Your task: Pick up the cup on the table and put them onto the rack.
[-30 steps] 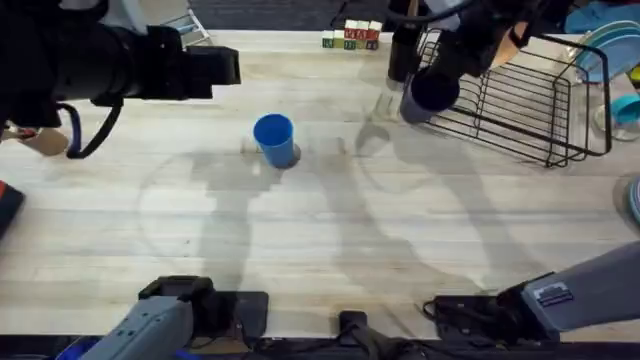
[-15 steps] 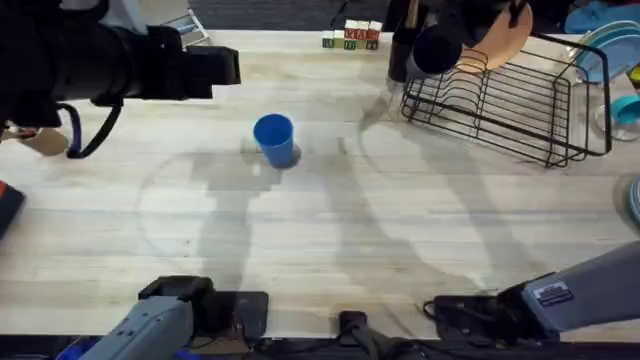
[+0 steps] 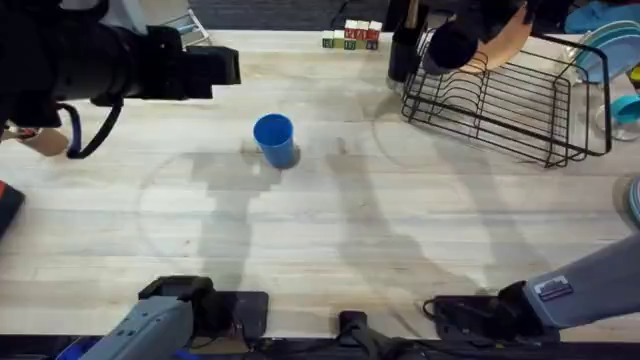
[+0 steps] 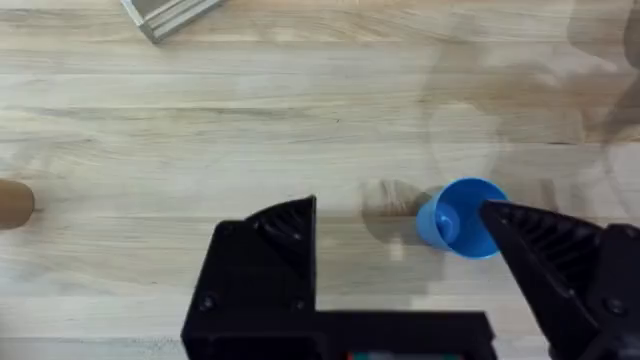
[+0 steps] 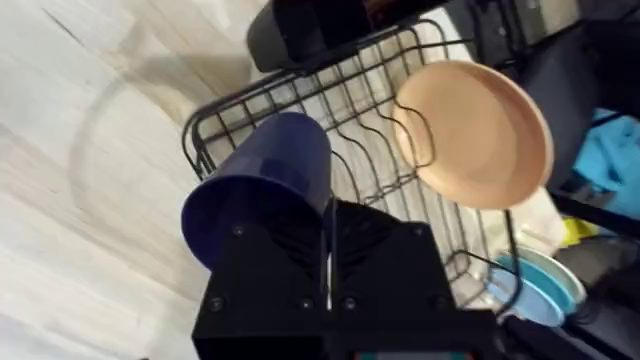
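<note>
- Two cups are in play: a dark blue cup (image 5: pixel 262 185) carried by the right gripper (image 5: pixel 328 262), and a light blue cup (image 3: pixel 274 139) standing upright on the table (image 3: pixel 330 250), well apart from the rack (image 3: pixel 510 105).
- Right gripper: fingers closed together on the wall of the dark blue cup, which hangs tilted with its mouth towards the wrist camera, above the near-left corner of the rack.
- Left gripper (image 4: pixel 400 270): fingers spread wide, holding nothing, raised above the table with the light blue cup seen beside one fingertip.
- Rack contents: a tan plate (image 5: pixel 478 135) stands in the slots close to the carried cup.
- Risk, judged: a release from this tilt could let the cup roll off the wires or drop outside the rack edge.
- Risk, judged: travel farther inward could strike the tan plate and dislodge it.
- Risk, judged: a thin wall pinch may slip during reorientation.
</note>
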Controlling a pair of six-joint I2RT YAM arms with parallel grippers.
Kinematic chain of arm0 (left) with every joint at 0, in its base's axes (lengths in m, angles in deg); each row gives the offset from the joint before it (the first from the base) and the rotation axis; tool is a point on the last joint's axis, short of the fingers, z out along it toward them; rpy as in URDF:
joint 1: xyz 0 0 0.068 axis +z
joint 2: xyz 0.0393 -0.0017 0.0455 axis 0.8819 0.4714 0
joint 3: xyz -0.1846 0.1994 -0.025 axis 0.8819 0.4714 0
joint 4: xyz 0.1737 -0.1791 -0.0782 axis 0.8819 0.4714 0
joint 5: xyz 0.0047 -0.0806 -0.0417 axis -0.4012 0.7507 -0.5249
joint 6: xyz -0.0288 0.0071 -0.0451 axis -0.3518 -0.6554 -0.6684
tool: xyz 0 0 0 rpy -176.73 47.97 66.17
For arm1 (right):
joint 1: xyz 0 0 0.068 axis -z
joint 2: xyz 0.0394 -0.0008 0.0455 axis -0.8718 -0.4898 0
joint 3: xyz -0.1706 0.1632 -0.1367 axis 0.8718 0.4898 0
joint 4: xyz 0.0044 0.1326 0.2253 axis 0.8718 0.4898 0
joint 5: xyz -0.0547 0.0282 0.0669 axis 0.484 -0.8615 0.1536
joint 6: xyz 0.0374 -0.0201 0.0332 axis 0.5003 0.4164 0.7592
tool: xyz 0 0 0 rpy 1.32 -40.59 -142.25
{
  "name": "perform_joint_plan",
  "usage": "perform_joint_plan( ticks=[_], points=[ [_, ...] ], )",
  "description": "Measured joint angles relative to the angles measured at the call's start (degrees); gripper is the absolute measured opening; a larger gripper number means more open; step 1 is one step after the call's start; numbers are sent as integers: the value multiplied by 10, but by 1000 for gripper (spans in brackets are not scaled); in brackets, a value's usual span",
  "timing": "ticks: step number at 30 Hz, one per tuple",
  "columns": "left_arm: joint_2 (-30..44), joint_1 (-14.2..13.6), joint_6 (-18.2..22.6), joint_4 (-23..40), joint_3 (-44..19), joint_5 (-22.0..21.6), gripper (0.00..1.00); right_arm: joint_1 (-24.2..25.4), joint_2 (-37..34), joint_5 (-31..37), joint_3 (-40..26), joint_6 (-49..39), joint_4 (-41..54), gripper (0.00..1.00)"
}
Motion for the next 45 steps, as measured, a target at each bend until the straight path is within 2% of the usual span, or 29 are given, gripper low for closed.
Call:
perform_joint_plan(
  ticks=[7, 17, 34, 39, 41, 42, 45],
  points=[
    [0, 0, 0, 0, 0, 0, 993, 16, -47, -32, 0, 24, 0, 33],
    [0, 0, 0, 0, 0, 0, 993, 22, -109, -40, 0, 46, 0, 33],
    [0, 0, 0, 0, 0, 0, 993, 32, -126, -40, -1, 92, 0, 33],
    [0, 0, 0, 0, 0, 0, 993, 32, -126, -44, -1, 93, 2, 103],
    [0, 0, 0, 0, 0, 0, 993, 32, -126, -45, -1, 95, 2, 148],
    [0, 0, 0, 0, 0, 0, 993, 32, -126, -46, -1, 95, 2, 204],
    [0, 0, 0, 0, 0, 0, 993, 32, -126, -47, -1, 95, 3, 228]
  ],
)
